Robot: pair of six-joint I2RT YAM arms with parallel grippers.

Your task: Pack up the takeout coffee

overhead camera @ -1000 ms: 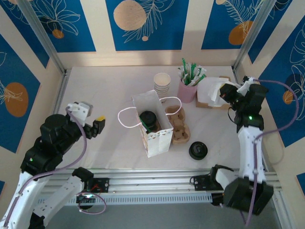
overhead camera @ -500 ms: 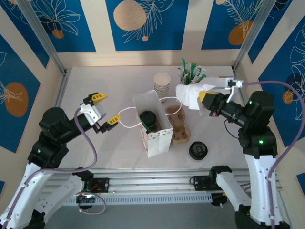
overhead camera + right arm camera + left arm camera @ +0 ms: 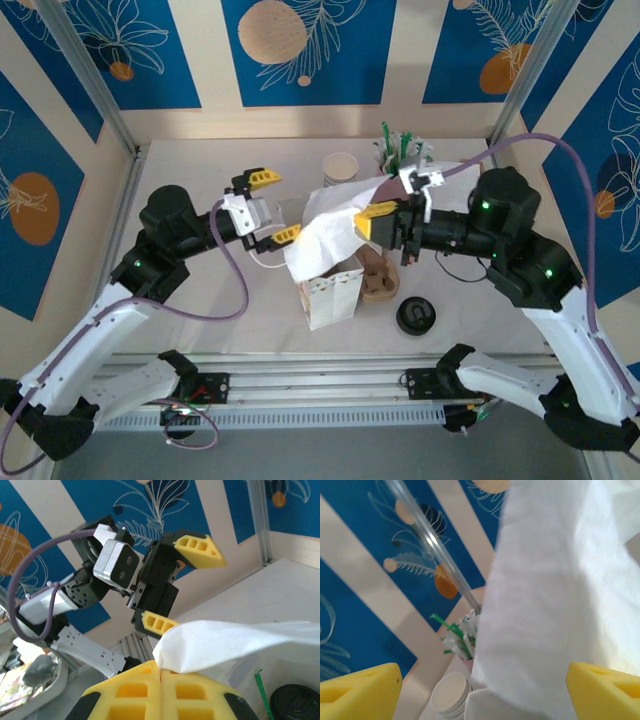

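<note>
A white paper bag (image 3: 330, 292) stands mid-table. My right gripper (image 3: 378, 216) (image 3: 160, 669) is shut on a white napkin (image 3: 325, 222) (image 3: 240, 637) (image 3: 560, 580), which hangs over the bag's mouth. The takeout coffee is hidden under the napkin in the top view. In the right wrist view a round black lid (image 3: 296, 702) beside a green stick shows below the napkin; I cannot tell whether it is the coffee's. My left gripper (image 3: 272, 206) (image 3: 480, 695) (image 3: 195, 592) is open just left of the napkin, with nothing between its fingers.
A brown cardboard carrier (image 3: 380, 278) lies right of the bag, with a loose black lid (image 3: 415, 316) in front of it. A stack of lidless cups (image 3: 340, 168) (image 3: 450, 695) and a pink cup of straws (image 3: 402, 150) (image 3: 460, 635) stand behind. Walls enclose the table.
My right gripper carried the napkin from the back right to over the bag, covering the coffee. My left gripper swung right toward the bag, still open.
</note>
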